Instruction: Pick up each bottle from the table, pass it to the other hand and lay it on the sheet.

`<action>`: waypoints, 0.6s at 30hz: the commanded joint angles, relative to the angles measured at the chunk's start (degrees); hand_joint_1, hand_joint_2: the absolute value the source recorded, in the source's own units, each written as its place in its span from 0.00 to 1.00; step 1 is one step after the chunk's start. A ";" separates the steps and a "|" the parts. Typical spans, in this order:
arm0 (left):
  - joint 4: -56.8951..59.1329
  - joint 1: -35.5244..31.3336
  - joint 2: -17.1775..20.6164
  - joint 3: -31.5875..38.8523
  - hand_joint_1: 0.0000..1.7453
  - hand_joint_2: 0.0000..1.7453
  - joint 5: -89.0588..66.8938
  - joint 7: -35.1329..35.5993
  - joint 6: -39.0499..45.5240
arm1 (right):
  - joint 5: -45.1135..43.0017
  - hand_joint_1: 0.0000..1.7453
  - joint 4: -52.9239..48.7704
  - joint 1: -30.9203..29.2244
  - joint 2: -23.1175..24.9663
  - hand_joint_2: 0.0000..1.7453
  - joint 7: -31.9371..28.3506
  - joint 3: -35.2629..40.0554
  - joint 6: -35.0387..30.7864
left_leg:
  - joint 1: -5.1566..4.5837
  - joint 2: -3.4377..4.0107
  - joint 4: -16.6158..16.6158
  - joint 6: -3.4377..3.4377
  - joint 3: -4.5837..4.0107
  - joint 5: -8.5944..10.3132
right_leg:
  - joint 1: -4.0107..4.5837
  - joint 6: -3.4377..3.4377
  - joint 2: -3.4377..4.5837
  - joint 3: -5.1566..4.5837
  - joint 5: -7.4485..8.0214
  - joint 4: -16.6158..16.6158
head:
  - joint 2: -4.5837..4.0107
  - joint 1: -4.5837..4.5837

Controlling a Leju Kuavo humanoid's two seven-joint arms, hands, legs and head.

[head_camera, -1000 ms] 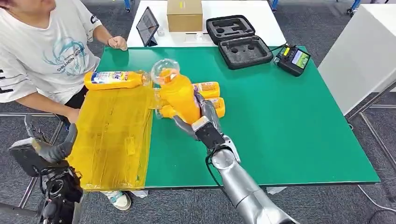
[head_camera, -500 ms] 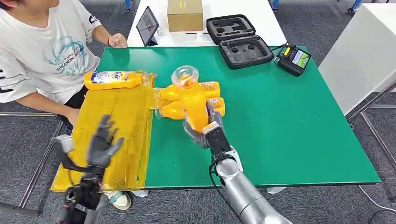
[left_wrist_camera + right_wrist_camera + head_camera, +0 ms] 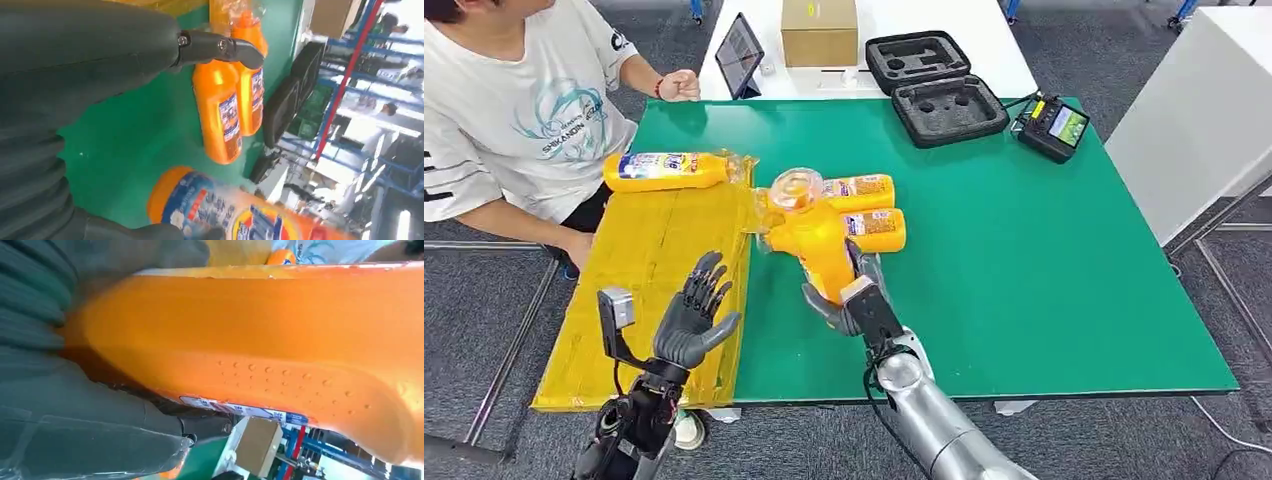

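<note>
Since a moment ago the left hand (image 3: 692, 318) has moved sideways, fingers spread and empty, while the right hand (image 3: 849, 297) clamps the lifted bottle (image 3: 816, 240) above the table (image 3: 1044, 260). A misjudged handover could drop it short of the sheet (image 3: 659, 270).

Brand text is partly legible on the bottle labels (image 3: 872, 186); the person's shirt (image 3: 574, 135) print is too small to read.

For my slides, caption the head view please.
Right hand lowers an orange bottle toward the open left hand, yellow sheet alongside.
</note>
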 commanded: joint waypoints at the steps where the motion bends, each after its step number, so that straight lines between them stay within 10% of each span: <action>1: 5.18 -5.99 1.23 -6.93 0.00 1.00 1.55 -0.02 4.07 | 3.87 1.00 12.23 -3.96 4.25 1.00 0.02 8.72 -1.05 | 0.06 0.00 0.00 -0.07 0.17 -0.07 | 0.05 -0.06 0.06 0.17 -0.06 -0.01 | 0.00 0.00; 18: 0.52 -5.02 1.44 -8.57 0.00 1.00 13.84 2.46 -1.57 | 4.64 1.00 19.93 -3.83 5.84 1.00 3.87 21.84 -1.70 | 0.12 -0.16 -0.03 -0.09 0.37 -0.14 | 0.10 -0.08 -0.07 0.39 -0.17 -0.08 | 0.00 -0.04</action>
